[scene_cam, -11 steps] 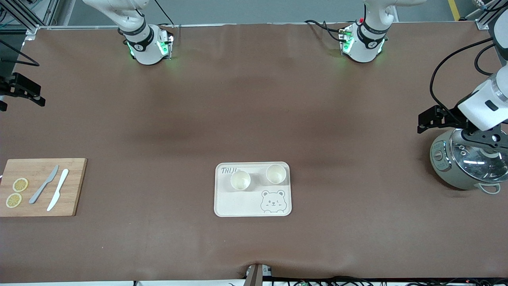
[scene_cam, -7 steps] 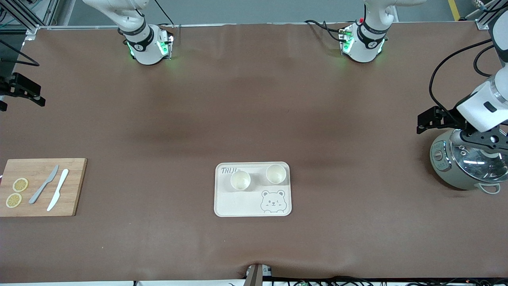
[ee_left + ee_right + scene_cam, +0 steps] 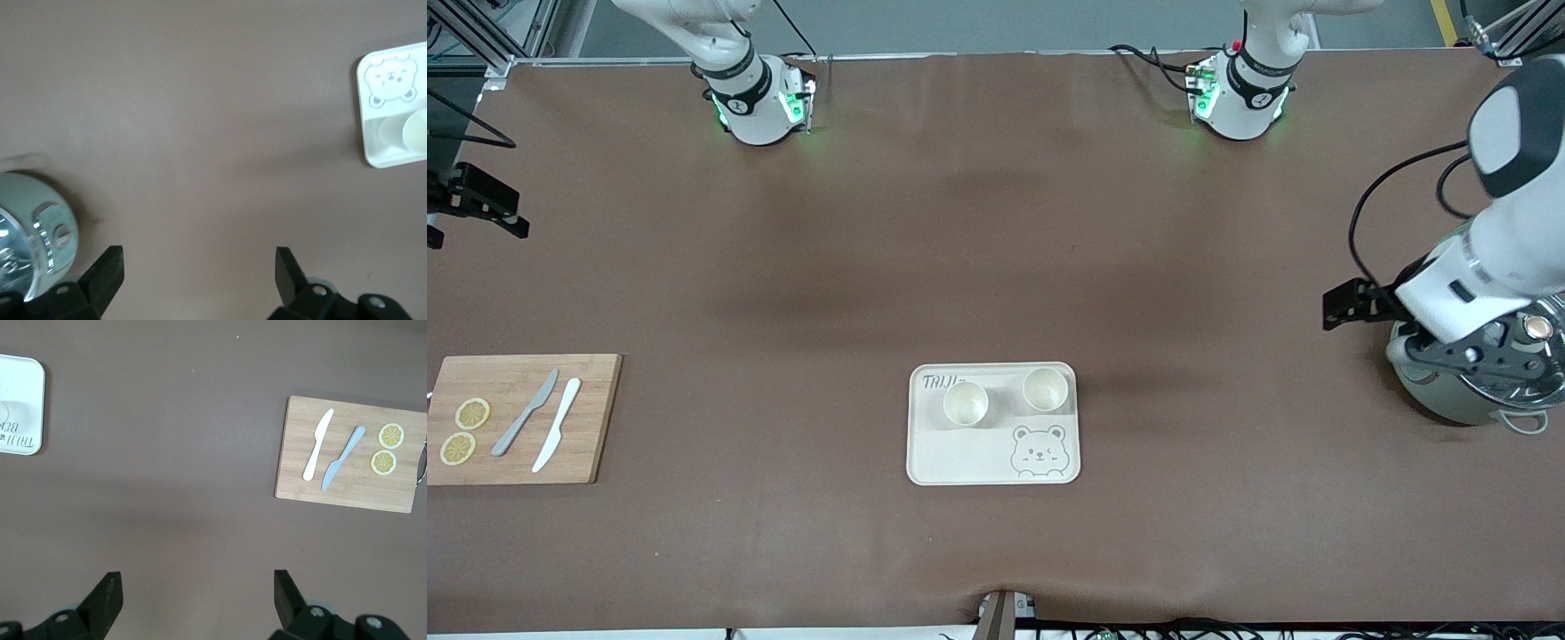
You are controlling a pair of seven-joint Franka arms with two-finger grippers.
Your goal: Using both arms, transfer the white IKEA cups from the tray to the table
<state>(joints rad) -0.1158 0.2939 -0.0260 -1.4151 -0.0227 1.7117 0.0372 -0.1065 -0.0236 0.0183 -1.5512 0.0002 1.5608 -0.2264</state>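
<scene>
Two white IKEA cups [image 3: 965, 403] [image 3: 1045, 388] stand side by side on the bear-printed tray [image 3: 993, 455], on the part of it farther from the front camera than the bear drawing; the cup toward the left arm's end sits a touch farther from that camera than its twin. The tray lies on the brown worktop [image 3: 996, 267].

The left pincer [image 3: 198, 280] hangs over bare worktop beside the pot with the glass lid [image 3: 1476, 378], well away from the tray toward the left arm's end, its fingers spread apart and holding nothing.

The right pincer [image 3: 197, 600] hovers high over bare worktop between the tray and the wooden cutting board [image 3: 520, 418], fingers likewise apart and empty.
</scene>
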